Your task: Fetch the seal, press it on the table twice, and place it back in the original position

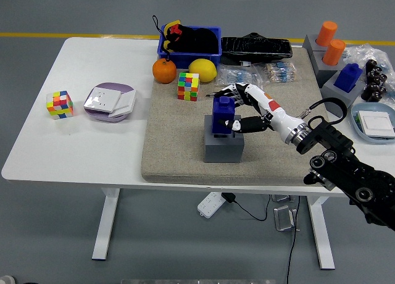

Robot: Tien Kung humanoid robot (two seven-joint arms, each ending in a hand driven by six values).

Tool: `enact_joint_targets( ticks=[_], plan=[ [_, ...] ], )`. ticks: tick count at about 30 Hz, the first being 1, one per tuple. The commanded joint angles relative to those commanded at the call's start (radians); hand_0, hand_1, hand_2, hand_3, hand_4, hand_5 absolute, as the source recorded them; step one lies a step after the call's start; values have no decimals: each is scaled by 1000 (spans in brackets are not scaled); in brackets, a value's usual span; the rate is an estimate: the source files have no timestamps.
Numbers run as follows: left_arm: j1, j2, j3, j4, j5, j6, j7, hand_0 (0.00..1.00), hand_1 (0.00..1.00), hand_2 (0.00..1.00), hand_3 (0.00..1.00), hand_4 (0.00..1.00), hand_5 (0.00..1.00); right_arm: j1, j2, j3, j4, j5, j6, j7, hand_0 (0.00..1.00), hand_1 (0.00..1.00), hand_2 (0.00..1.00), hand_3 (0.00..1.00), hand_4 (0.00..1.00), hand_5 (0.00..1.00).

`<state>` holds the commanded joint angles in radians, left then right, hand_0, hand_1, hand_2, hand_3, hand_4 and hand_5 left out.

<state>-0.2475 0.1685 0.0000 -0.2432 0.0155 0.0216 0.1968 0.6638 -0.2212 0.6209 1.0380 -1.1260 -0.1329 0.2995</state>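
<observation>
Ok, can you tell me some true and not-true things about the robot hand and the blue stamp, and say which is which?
1. The right robot hand has its fingers around the blue stamp. True.
2. The blue stamp is lying on its side by the orange. False: it is held upright just above the grey holder.
3. A colourful cube sits on the beige mat. True.
4. The grey holder stands on the bare white table. False: it stands on the beige mat.
5. The lemon is left of the orange. False: it is to its right.
</observation>
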Motion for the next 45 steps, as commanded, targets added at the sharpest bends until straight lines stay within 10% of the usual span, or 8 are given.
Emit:
enact_joint_targets(
  ticks=[45],
  plan=[
    [2, 3, 0, -1, 6, -1, 2, 791, 742, 738, 761, 623, 442, 12, -3, -43, -33, 3, 1, 21, 546, 393, 427, 422, 743, 2]
  ],
)
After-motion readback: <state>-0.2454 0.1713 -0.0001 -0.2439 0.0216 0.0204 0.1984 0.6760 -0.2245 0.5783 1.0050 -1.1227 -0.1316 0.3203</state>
